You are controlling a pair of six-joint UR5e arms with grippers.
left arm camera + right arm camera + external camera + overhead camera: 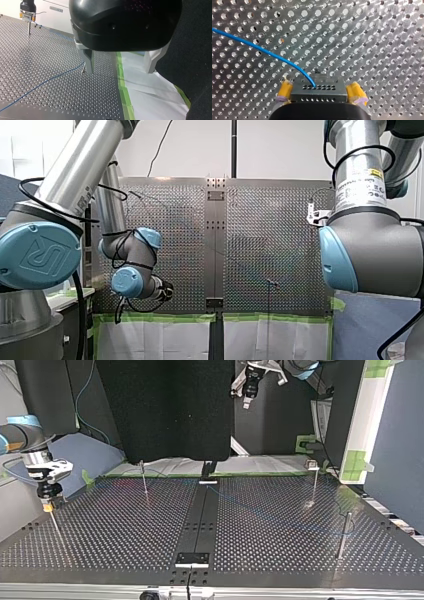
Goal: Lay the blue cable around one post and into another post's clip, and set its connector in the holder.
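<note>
Perforated table (374, 37), connector (322, 96) part-hidden in right pincer (320, 88)

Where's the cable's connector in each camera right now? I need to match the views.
Front view: not visible; my right arm fills that side.
Top view: connector at far left, in my right gripper.
Left wrist view: far ahead, small, in that same gripper.
Right wrist view: between the yellow pads.
Shared landmark: the blue cable leading to it.
</note>
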